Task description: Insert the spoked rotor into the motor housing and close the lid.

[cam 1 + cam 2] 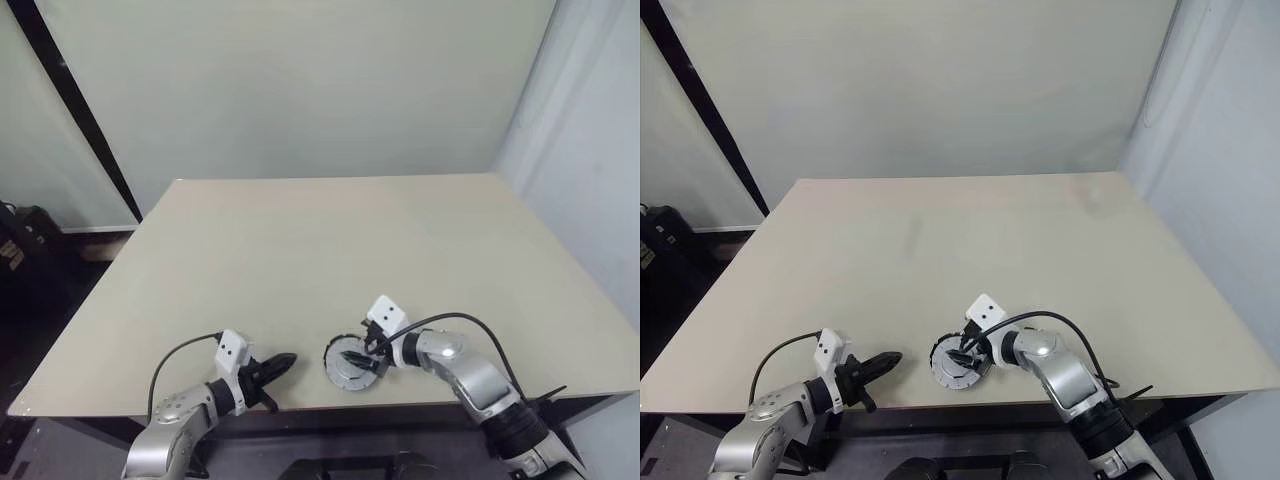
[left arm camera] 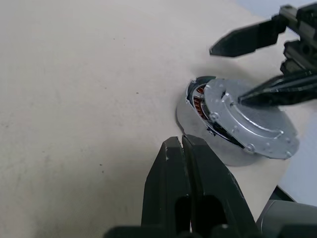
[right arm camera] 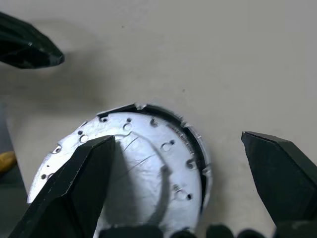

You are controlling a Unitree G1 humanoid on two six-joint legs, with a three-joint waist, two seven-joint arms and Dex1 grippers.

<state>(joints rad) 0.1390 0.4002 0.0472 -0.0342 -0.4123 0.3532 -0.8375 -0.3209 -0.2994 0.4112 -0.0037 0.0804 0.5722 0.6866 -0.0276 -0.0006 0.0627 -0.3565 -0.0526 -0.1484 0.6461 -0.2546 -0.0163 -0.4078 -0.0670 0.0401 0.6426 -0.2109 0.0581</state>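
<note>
Here, at the near edge of the worktop (image 1: 300, 260), the left end effector (image 1: 283, 362) rests with its fingers pressed together, empty, pointing toward the assembly just beside it. That assembly is the motor housing (image 2: 196, 99), copper windings showing at one side, with the lid (image 2: 247, 121) lying skewed and tilted over it rather than seated flush. The right end effector (image 3: 173, 163) hovers over it, fingers spread wide, one tip at the lid's face. The spoked rotor can't be made out, presumably under the lid. The risk I see: pressing on one side could tip the lid further or slide the whole stack toward the worktop's near edge, since nothing braces the housing
</note>
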